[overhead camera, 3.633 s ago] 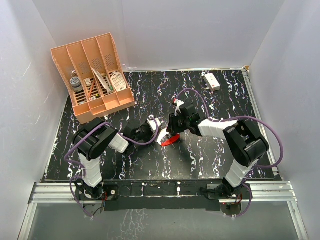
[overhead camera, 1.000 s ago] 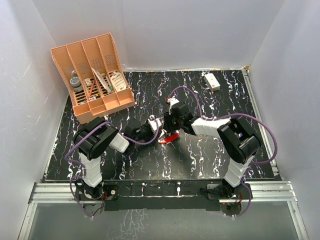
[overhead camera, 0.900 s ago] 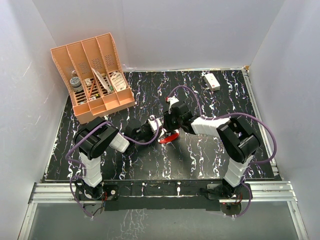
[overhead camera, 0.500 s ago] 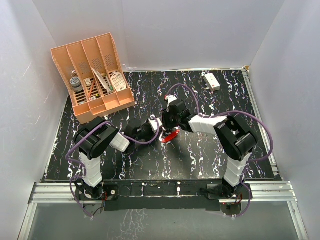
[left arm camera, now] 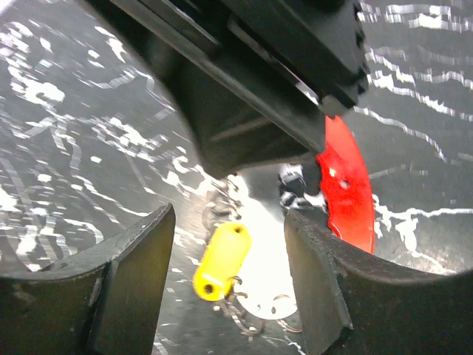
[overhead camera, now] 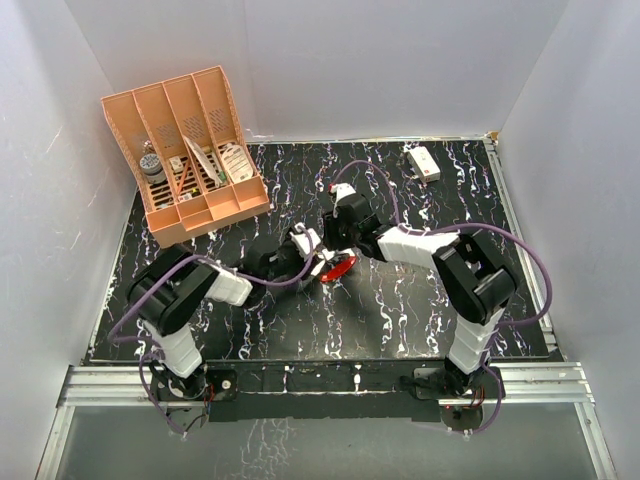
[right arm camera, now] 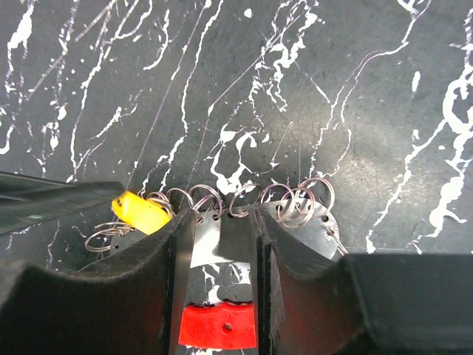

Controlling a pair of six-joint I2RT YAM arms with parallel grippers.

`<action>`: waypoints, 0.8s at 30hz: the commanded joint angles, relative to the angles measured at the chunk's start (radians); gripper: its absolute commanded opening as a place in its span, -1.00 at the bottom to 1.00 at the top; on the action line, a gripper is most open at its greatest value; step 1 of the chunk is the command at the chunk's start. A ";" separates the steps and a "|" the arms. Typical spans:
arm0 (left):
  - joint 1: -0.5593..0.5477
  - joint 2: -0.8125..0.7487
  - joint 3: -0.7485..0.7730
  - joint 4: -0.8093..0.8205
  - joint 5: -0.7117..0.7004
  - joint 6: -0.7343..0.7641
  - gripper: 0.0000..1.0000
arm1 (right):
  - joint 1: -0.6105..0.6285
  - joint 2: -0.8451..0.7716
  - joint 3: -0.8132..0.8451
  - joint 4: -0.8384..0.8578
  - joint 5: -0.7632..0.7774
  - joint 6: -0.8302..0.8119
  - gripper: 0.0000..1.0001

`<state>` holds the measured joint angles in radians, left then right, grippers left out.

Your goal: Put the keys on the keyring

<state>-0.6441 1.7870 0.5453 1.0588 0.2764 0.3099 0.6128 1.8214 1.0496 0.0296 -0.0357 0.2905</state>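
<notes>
- Setting: a black table [overhead camera: 400,310] veined with white is enclosed by plain white walls [overhead camera: 350,60]; two arms are mounted at its near edge.
- Orange organizer [overhead camera: 190,150]: stood at the far left corner, tilted back, with small items lodged in its slots.
- White box [overhead camera: 424,162]: laid flat near the far right edge, well apart from both arms.
- Left gripper [left arm camera: 229,218]: brought to the middle of the table, where it is met by the other arm. Its jaws are seen spread apart in the left wrist view, and nothing is clasped between them.
- Right gripper [right arm camera: 222,211]: reached in from the right and angled down at the same spot. Its jaws are drawn close together, and a flat silvery piece lies beneath them.
- Keys [right arm camera: 218,237]: flat silvery metal, lying beneath the right jaws, with two small holes shown at the upper edge.
- Yellow head [left arm camera: 220,260]: a small yellow tab, seen lying on the table below the gap of the left jaws and just left of the right fingers.
- Wire rings [right arm camera: 247,198]: a row of thin metal loops strung along the tips of the right fingers, from the yellow head across to the right.
- Keyring [left arm camera: 346,188]: a red curved band, found in the gap of the right jaws behind the keys; from above it is seen jutting out beside the right gripper, at table level.
</notes>
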 commanded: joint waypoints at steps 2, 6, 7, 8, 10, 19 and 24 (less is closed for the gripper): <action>-0.005 -0.245 -0.002 -0.041 -0.116 -0.020 0.25 | -0.013 -0.139 0.042 -0.011 0.063 -0.021 -0.29; -0.005 -0.371 -0.001 -0.090 -0.164 -0.063 0.39 | -0.015 -0.201 0.004 -0.032 0.072 -0.025 -0.25; -0.005 -0.394 0.015 -0.133 -0.187 -0.089 0.46 | -0.015 -0.214 -0.009 -0.035 0.068 -0.025 -0.22; -0.005 -0.411 0.034 -0.180 -0.210 -0.105 0.52 | -0.015 -0.227 -0.025 -0.037 0.059 -0.026 -0.18; -0.006 -0.451 0.072 -0.272 -0.246 -0.154 0.86 | -0.015 -0.252 -0.052 -0.042 0.033 -0.032 -0.16; -0.003 -0.554 0.155 -0.435 -0.329 -0.285 0.97 | -0.017 -0.295 -0.140 -0.065 0.078 0.036 -0.09; -0.003 -0.596 0.128 -0.427 -0.319 -0.302 0.97 | -0.029 -0.262 -0.121 -0.081 0.057 0.043 -0.08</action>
<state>-0.6449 1.2465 0.6621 0.6540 -0.0280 0.0471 0.5926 1.5600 0.9020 -0.0647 0.0128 0.3157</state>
